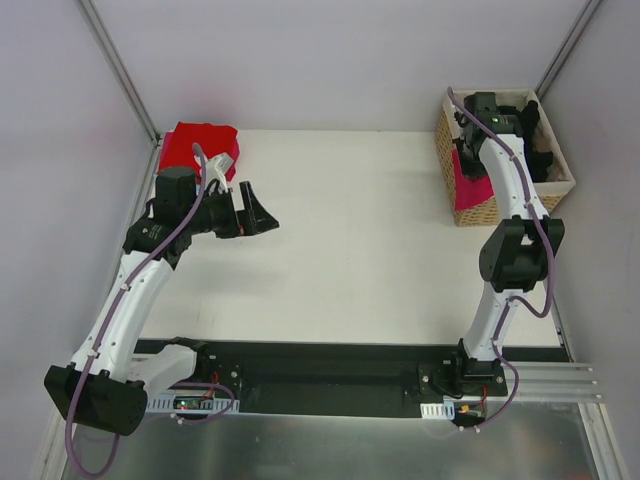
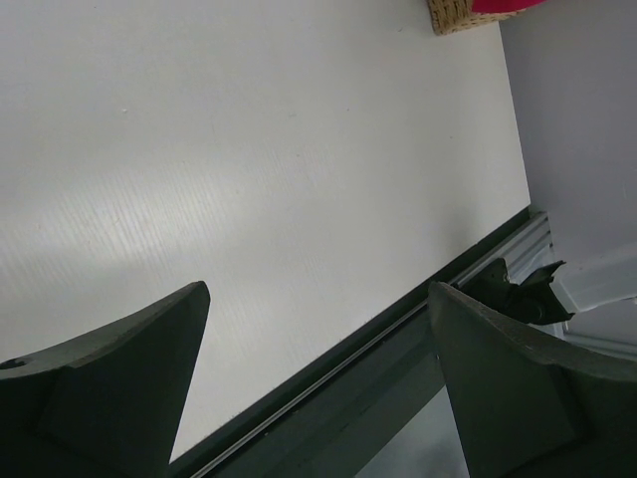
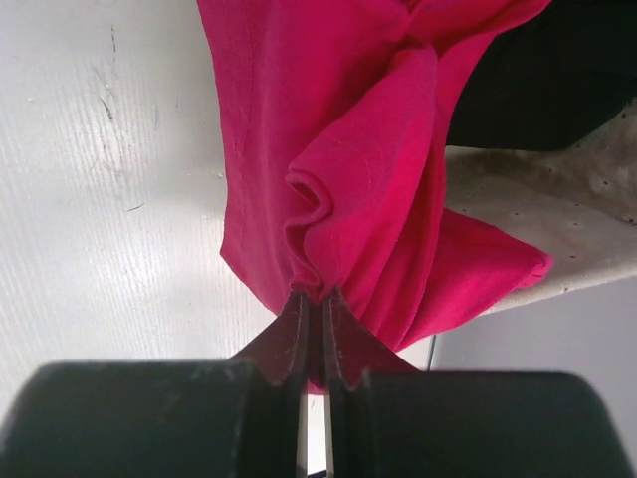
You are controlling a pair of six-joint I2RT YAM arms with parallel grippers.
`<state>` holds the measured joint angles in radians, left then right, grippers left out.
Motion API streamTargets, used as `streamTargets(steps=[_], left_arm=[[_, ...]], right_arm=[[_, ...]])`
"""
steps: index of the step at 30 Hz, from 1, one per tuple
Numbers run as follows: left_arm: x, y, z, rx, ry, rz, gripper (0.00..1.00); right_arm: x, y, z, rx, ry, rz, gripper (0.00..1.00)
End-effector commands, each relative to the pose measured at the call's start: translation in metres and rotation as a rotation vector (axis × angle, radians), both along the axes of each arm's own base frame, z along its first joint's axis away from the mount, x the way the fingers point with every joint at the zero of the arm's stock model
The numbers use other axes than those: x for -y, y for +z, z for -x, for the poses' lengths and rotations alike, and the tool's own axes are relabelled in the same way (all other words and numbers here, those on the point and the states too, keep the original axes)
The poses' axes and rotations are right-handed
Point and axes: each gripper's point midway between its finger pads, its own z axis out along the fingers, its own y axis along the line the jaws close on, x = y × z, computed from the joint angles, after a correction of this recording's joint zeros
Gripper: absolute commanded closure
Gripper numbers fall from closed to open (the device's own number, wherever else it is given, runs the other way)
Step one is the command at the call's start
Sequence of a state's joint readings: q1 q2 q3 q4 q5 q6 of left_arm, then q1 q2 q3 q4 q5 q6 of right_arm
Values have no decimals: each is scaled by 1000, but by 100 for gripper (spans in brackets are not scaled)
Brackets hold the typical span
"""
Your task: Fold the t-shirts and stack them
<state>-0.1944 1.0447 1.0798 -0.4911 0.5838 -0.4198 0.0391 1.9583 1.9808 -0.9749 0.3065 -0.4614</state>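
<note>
Between the dark fingertips of the right gripper (image 3: 317, 299), which are pressed together, sits a bunched fold of the magenta-pink soft cloth t-shirt (image 3: 348, 149). The jaws pinch it at one edge, and the cloth spreads away from them in loose pleats. Behind this shirt some black cloth (image 3: 557, 70) fills the upper corner of the wrist view, and beside the shirt the flat white table top (image 3: 100, 199) shows. Seen from the top camera, the right arm reaches to the woven wicker basket (image 1: 562, 185) at the far right of the table. The pink shirt hangs over the left wall of this basket, and the black cloth lies inside it. On the other side, the left gripper (image 1: 262, 213) hovers above the table with its jaws spread wide and nothing between them. Near it, at the far left corner of the table, a brighter red cloth t-shirt (image 1: 203, 147) lies in a compact heap.
</note>
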Motion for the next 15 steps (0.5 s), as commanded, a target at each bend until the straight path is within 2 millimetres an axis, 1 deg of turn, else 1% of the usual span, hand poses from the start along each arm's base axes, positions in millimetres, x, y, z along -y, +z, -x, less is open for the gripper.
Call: streamTargets(steps=[1,4,7,9,10,11,13,14,15], left_arm=[[-3,12,6,41,-2,0,8],[-3,15,9,47,0,8,8],[-3,18,9,55,-5,10,8],[-2,18,8,52,-7,11,8],[-2,16,8,45,-9,10,8],[-1,12,7,31,-12,9,8],[0,10,7,23,-20,12,8],[0,7,7,11,-21,14,8],[1,7,6,7,-25,15,8]], right_arm=[[13,-23,7,-110,-58,43,99],[11,-20,-1,-70,-90,31,99],[13,-2,-8,-6,-117,68,99],[13,17,-12,58,-118,89,99],[12,38,-17,138,-112,88,99],[14,49,-19,178,-118,93,99],[14,79,-24,275,-119,86,99],[14,86,-26,295,-116,91,99],[16,100,-29,331,-117,97,97]])
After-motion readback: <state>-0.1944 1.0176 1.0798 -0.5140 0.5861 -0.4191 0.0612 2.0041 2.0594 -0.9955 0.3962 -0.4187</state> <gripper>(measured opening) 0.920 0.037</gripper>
